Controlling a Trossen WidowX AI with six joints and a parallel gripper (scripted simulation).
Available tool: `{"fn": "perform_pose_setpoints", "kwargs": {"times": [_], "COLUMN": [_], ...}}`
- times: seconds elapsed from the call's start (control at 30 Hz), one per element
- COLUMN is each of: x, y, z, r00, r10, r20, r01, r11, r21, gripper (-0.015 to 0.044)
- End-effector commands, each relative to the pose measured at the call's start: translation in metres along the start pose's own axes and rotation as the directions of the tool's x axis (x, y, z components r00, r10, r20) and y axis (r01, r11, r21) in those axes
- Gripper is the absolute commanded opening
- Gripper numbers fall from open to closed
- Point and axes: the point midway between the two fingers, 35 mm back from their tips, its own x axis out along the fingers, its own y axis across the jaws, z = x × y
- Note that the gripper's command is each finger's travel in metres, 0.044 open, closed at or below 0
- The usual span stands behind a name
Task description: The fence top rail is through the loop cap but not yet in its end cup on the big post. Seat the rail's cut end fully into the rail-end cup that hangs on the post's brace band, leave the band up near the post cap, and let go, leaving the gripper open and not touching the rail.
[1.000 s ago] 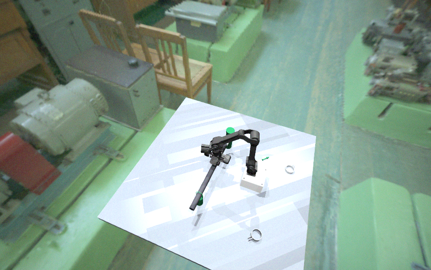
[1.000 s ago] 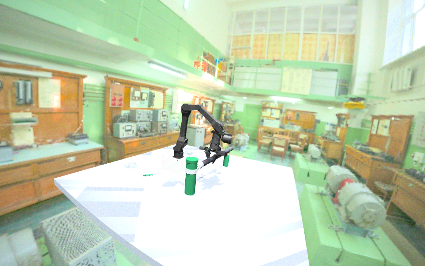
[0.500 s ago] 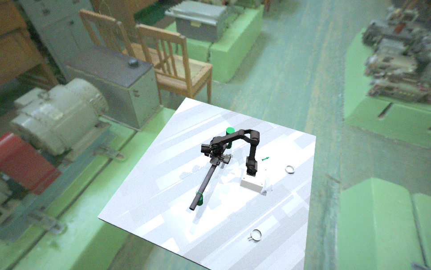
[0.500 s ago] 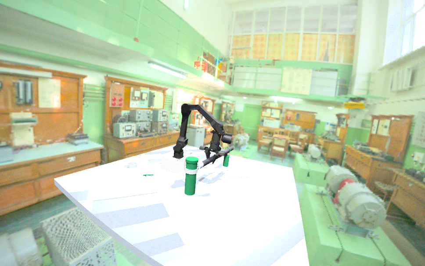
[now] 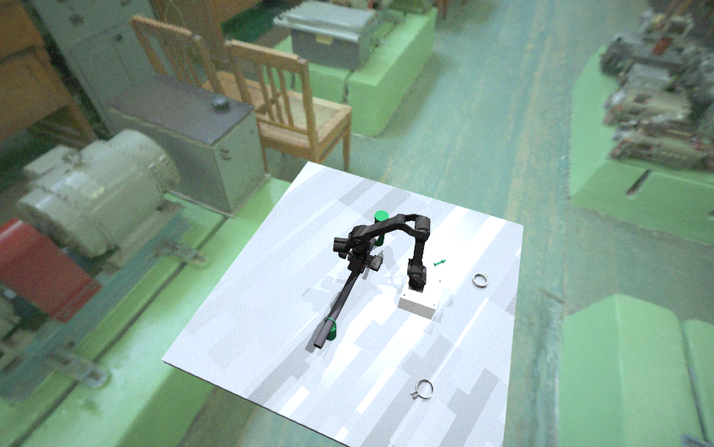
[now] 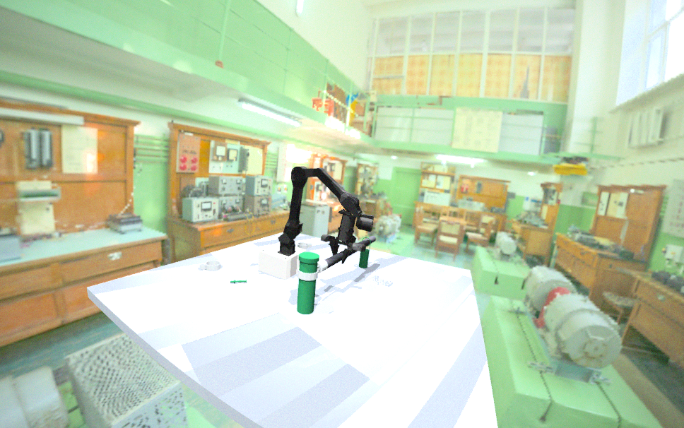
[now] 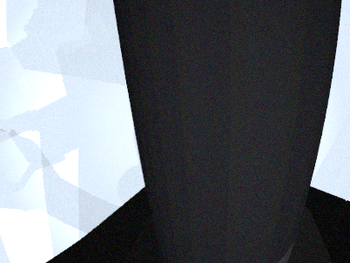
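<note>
The dark rail (image 5: 341,302) (image 7: 231,96) runs through the green loop cap (image 5: 325,318) on the small green post (image 5: 332,334) (image 6: 363,258), its far end sticking out beyond. My gripper (image 5: 358,265) (image 6: 344,251) is shut on the rail between the posts, nearer the big post. The big green post (image 6: 305,299) (image 5: 380,215) stands upright. Its white brace band (image 6: 307,275) sits high, just under the cap. The pale rail-end cup (image 6: 323,264) is on the band's rail side, in line with the rail and at its near end. How deep the rail's end sits in it cannot be told.
The arm's white base block (image 5: 416,305) (image 6: 276,265) stands beside the rail. A small green bolt-like part (image 5: 439,262) (image 6: 238,281) lies near it. Two loose grey bands, one to the right (image 5: 473,284) and one near the front (image 5: 431,394), lie on the table (image 5: 221,337) (image 6: 212,348).
</note>
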Motion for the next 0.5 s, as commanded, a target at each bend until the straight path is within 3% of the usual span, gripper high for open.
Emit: {"fn": "perform_pose_setpoints", "kwargs": {"times": [0.0,0.47], "x": [-0.0007,-0.0037], "y": [-0.0003,0.0002], "z": [-0.0088,-0.0121], "r00": [1.0,1.0], "r10": [-0.003,-0.003], "r20": [-0.026,-0.027], "r01": [0.003,0.003], "r11": [1.0,1.0], "r21": [0.003,0.003], "gripper": [0.0,0.0]}}
